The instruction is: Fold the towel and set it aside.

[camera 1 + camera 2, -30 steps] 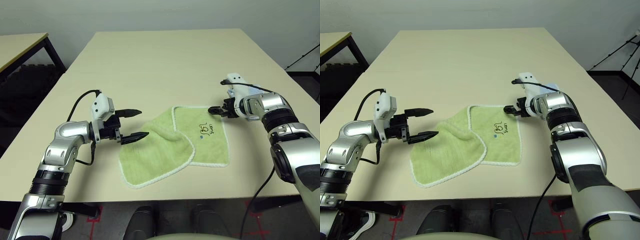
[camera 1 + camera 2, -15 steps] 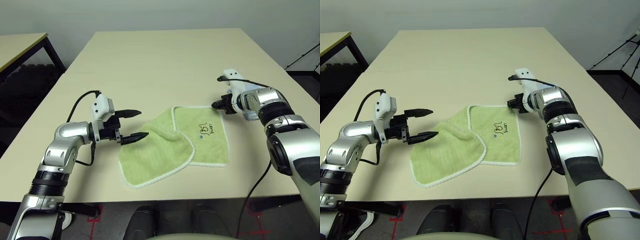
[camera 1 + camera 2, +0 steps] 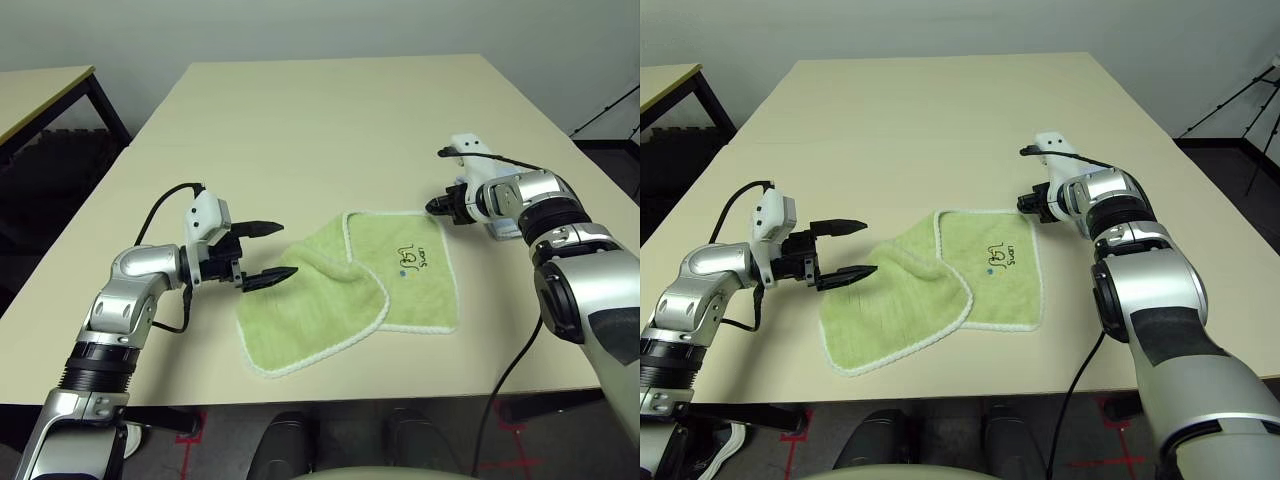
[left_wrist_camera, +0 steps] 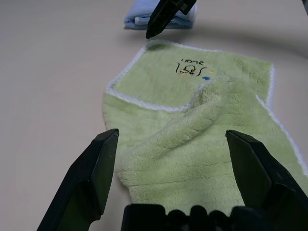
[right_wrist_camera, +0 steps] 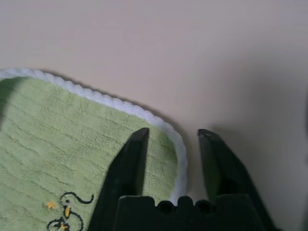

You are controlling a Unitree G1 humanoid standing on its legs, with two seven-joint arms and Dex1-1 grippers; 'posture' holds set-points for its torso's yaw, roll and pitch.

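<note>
The light green towel [image 3: 350,290] lies on the table [image 3: 330,110] with its left part folded over in a loose diagonal flap; the dark writing and blue dot face up on the right part. My left gripper [image 3: 288,250] hovers open just off the flap's left edge, its fingers [image 4: 91,178] wide apart and touching nothing. At the towel's far right corner my right gripper [image 3: 432,208] points down, open. Its fingers [image 5: 132,159] stand slightly apart on either side of the white-edged corner [image 5: 175,144], without closing on it.
A small folded light blue cloth [image 4: 139,19] lies just beyond the towel behind my right gripper. A second table [image 3: 40,95] stands off to the far left and a tripod leg [image 3: 610,110] at the far right. Bare tabletop stretches beyond the towel.
My right gripper has shifted a little farther along the towel's edge to its far right corner and its wrist has turned. The left arm and the towel have not moved.
</note>
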